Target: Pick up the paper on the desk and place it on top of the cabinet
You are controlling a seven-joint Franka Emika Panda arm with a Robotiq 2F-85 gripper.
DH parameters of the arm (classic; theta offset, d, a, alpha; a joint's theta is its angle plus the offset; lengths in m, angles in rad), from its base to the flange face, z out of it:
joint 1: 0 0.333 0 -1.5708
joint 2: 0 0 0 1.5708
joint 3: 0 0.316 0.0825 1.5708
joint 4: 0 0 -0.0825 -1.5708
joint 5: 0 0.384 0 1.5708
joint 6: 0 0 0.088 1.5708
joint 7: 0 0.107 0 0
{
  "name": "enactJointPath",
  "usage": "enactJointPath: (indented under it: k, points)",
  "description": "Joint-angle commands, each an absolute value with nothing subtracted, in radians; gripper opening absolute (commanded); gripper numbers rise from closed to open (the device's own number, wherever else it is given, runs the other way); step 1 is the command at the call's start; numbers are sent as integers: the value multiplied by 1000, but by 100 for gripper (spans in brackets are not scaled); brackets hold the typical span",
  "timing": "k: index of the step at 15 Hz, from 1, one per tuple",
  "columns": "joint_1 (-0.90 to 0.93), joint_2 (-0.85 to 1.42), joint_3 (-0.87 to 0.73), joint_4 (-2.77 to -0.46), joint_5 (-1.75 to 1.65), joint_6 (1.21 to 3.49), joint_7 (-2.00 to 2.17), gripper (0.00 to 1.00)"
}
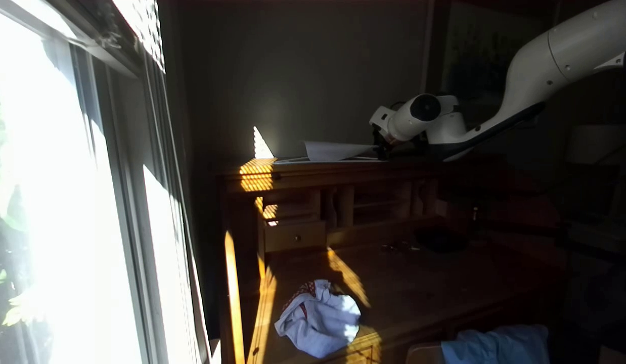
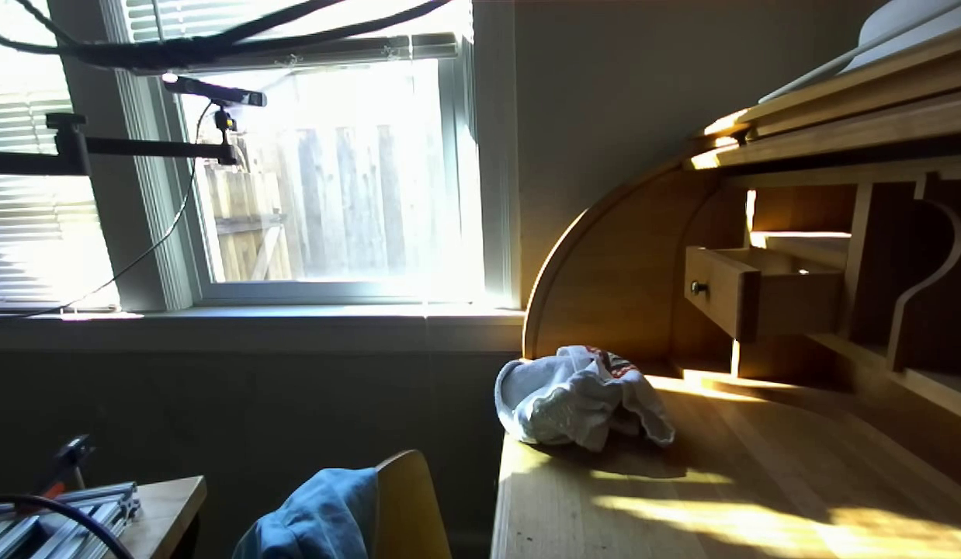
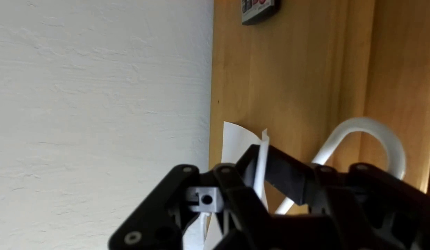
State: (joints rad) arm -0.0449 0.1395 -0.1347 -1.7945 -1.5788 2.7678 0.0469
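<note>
— In an exterior view, where do we find the paper (image 1: 334,151)?
— Over the top of the cabinet (image 1: 343,175), reaching out from the hand (image 1: 381,150). It hangs curved; whether it touches the cabinet, we cannot tell.
— And below it?
— On the table (image 1: 419,288) we see a crumpled white cloth (image 1: 319,321) with a red pattern, and near it, a blue cloth (image 1: 500,345) draped on a chair (image 1: 424,354).
— In an exterior view we also face a window (image 2: 333,178) with a camera (image 2: 216,91) mounted near it.
— Yes, and a drawer (image 2: 717,289) pulled out under the cabinet's top. At the upper edge sits a pale shape (image 2: 915,15), cut off; we cannot tell whether it is the paper.
— What does our wrist view give us?
— The hand is clamped on the paper, a narrow edge of it standing between the fingers (image 3: 287,172). To its right we see a bent white rod (image 3: 362,125) over the cabinet, a small box (image 3: 259,13) farther up, and the wall (image 3: 107,100) at left.
</note>
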Motion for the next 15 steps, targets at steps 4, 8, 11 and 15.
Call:
enactJointPath:
  k: [4, 8, 11, 15]
  points:
    - [-43, 165, -136, -1766, -1617, 2765, 70, 42]
    - [-35, 140, -129, -1763, -1610, 2773, 61, 69]
    - [-14, 106, -114, -1772, -1598, 2756, 43, 92]
    - [28, 35, -76, -1827, -1471, 2605, 7, 100]
